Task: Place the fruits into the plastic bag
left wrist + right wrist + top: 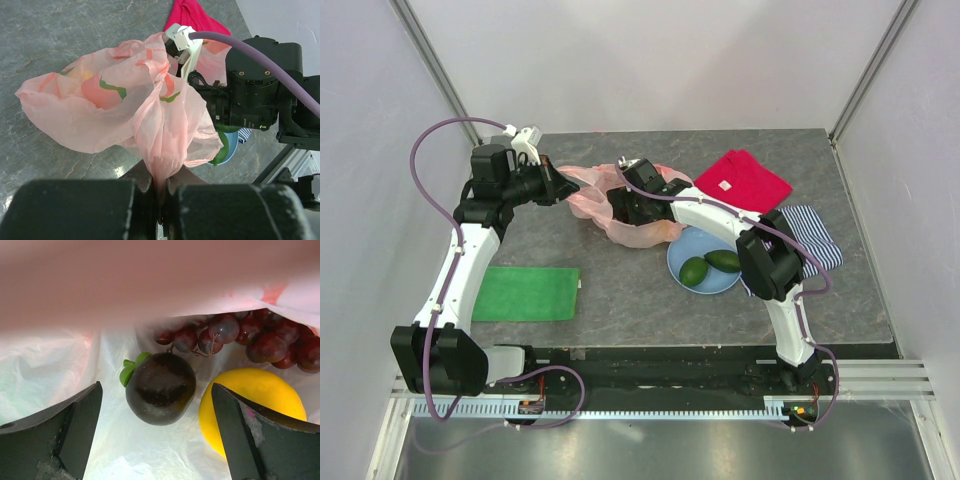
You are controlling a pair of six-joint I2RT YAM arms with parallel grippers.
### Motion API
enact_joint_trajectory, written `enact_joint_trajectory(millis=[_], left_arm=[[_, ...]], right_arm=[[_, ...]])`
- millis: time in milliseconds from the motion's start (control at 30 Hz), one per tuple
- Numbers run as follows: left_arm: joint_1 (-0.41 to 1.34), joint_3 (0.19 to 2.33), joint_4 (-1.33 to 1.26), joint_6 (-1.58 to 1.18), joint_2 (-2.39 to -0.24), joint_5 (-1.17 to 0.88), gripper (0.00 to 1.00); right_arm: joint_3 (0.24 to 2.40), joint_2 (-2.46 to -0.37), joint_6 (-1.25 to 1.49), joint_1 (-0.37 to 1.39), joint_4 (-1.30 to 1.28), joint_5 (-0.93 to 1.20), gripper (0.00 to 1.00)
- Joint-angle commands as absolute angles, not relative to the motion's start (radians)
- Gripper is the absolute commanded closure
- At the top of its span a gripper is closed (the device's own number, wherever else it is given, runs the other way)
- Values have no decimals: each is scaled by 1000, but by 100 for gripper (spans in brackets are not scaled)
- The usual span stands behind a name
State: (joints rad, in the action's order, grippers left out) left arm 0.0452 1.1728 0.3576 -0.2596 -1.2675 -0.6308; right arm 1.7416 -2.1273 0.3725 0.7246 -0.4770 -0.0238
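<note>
The pink plastic bag (638, 232) lies at the table's middle back. My left gripper (161, 192) is shut on a gathered fold of the bag (125, 95) and holds it up. My right gripper (157, 420) is open inside the bag. Ahead of its fingers lie the dark purple-brown round fruit (160, 388), the yellow-orange citrus (260, 400) and the dark red grape bunch (250, 337). The round fruit lies free between the jaws, untouched. Two green fruits, a round one (694, 271) and the avocado (723, 260), lie on the blue plate (703, 285) right of the bag.
A red folded cloth (742, 180) lies at the back right, a striped cloth (815, 238) right of the plate, and a green cloth (525, 293) at the front left. White walls enclose the table on three sides.
</note>
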Motion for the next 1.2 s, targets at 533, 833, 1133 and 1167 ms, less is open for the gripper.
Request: enact_joint_trajectory(millis=[533, 833, 1133, 1167], left_arm=[[40, 1181, 331, -267, -1264, -650, 99], [40, 1181, 330, -267, -1264, -650, 98], [40, 1183, 331, -268, -1264, -652, 98], [40, 1183, 331, -268, -1262, -650, 98]], right_arm=[[1491, -1798, 413, 723, -103, 46, 11], [1276, -1541, 394, 723, 126, 196, 13], [1157, -1326, 330, 721, 109, 384, 13], [1148, -1307, 319, 722, 53, 368, 13]])
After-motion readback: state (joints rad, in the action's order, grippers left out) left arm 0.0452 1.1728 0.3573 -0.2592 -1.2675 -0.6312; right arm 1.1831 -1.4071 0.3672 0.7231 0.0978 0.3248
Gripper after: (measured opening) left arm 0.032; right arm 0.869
